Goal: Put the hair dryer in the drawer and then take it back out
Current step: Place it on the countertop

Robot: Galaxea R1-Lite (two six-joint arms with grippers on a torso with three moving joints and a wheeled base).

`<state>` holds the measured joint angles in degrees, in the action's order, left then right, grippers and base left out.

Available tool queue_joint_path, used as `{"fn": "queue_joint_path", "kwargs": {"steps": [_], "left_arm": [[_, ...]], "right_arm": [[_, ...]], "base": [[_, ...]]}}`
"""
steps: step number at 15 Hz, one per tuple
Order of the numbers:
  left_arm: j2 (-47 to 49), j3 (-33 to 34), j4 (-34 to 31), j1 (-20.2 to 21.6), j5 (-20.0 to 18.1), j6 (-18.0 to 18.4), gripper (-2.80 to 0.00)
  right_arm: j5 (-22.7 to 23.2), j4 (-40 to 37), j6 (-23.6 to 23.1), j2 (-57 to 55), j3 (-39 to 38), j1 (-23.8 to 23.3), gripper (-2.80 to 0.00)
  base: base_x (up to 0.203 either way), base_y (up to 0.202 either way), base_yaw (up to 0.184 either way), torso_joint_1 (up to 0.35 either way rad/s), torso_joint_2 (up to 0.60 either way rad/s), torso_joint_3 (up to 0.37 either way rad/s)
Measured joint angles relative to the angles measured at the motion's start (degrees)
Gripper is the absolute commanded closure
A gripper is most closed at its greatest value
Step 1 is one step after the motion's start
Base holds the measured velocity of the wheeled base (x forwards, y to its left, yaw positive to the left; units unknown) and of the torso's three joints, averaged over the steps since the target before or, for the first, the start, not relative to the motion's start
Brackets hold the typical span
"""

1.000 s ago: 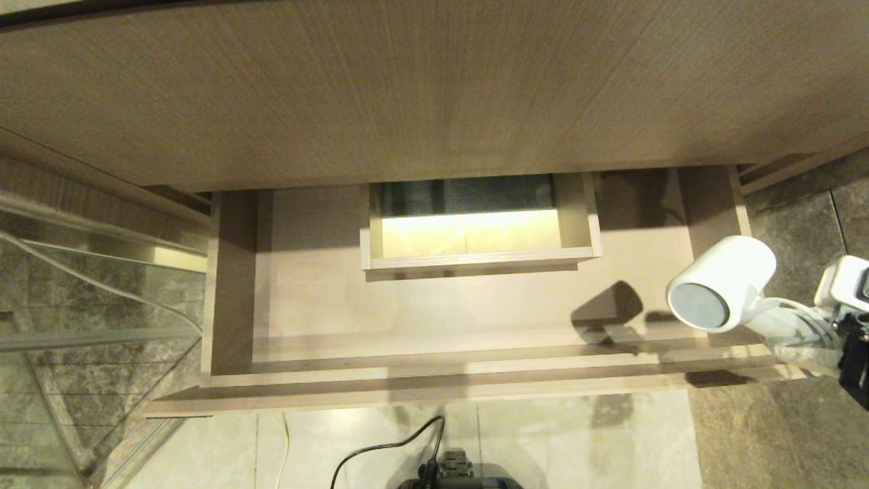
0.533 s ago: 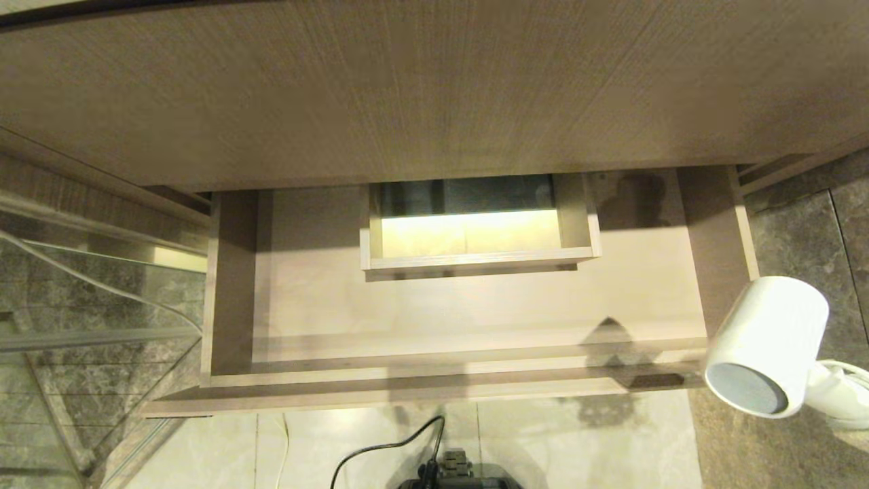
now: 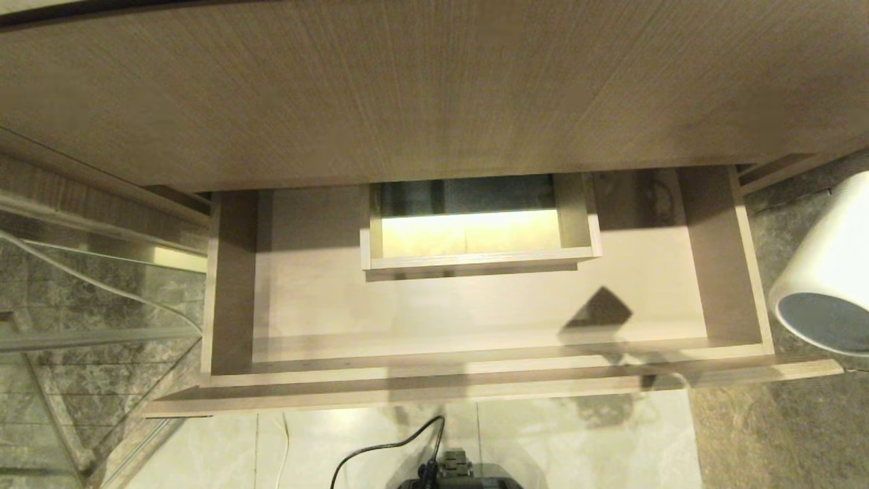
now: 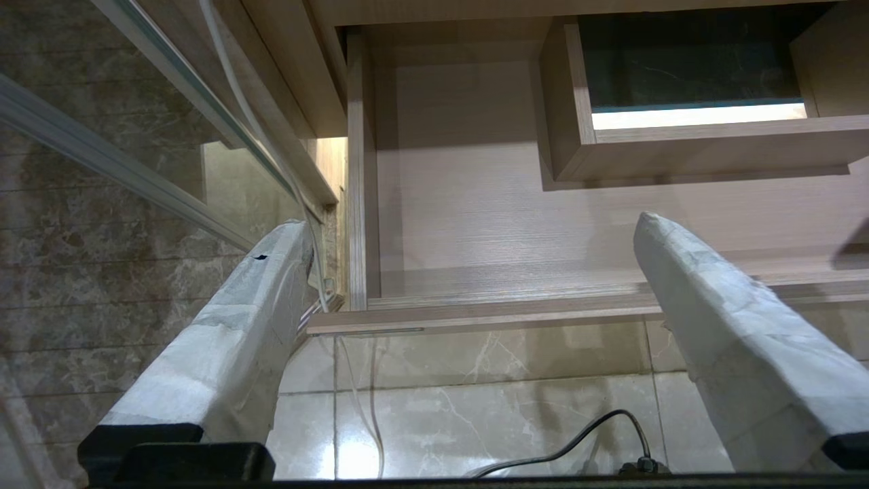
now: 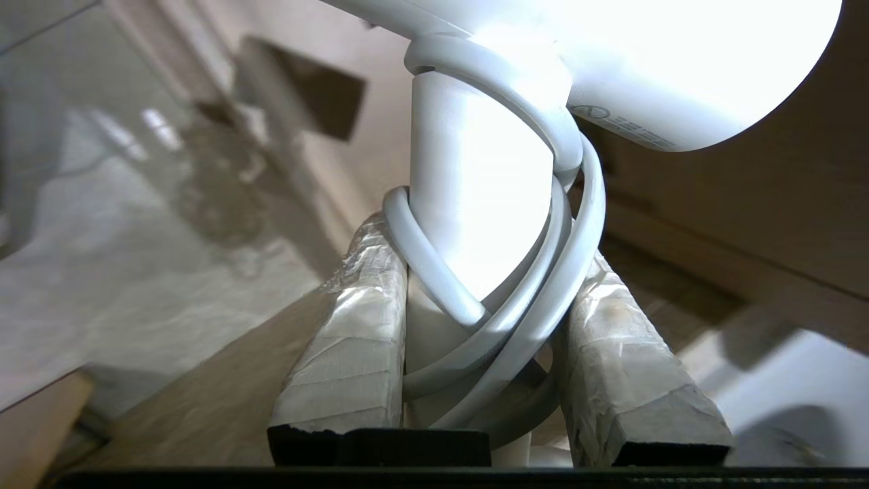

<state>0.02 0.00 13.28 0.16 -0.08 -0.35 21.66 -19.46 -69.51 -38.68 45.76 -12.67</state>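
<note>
The beige wood-grain drawer [image 3: 475,377] stands pulled out and holds nothing, with its boxed cut-out [image 3: 475,234] at mid-back. The white hair dryer [image 3: 825,272] hangs in the air past the drawer's right side, cut off by the head view's right edge, its grey round end facing down. In the right wrist view my right gripper [image 5: 482,231] is shut on the hair dryer's handle [image 5: 475,197], with the white cord [image 5: 523,305] wound round it. My left gripper [image 4: 468,231] hangs open in front of the drawer's left end [image 4: 366,204].
A taller wood-grain panel [image 3: 434,88] overhangs the drawer's back. A glass pane [image 3: 88,292] with a metal rail stands at the left. Pale floor tiles and a black cable [image 3: 387,448] lie in front of the drawer; dark stone floor [image 3: 767,441] lies to the right.
The hair dryer has risen and moved right, from over the drawer's right front corner to outside its right side. Its shadow stays on the drawer floor.
</note>
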Motion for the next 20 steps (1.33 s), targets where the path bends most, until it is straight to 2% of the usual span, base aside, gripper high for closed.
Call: {"fn": "queue_joint_path", "kwargs": {"steps": [8, 13, 20], "left_arm": [[0.0, 0.0, 0.0, 0.0, 0.0, 0.0, -2.8], [0.0, 0.0, 0.0, 0.0, 0.0, 0.0, -2.8], [0.0, 0.0, 0.0, 0.0, 0.0, 0.0, -2.8]], "right_arm": [[-0.4, 0.7, 3.6, 9.2, 8.1, -1.1, 0.0], [-1.8, 13.3, 6.4, 9.3, 9.4, -1.4, 0.0], [-1.9, 28.4, 10.4, 3.5, 16.2, -3.9, 0.0]], "base": [[0.0, 0.0, 0.0, 0.0, 0.0, 0.0], [0.0, 0.0, 0.0, 0.0, 0.0, 0.0], [0.0, 0.0, 0.0, 0.0, 0.0, 0.0]]}}
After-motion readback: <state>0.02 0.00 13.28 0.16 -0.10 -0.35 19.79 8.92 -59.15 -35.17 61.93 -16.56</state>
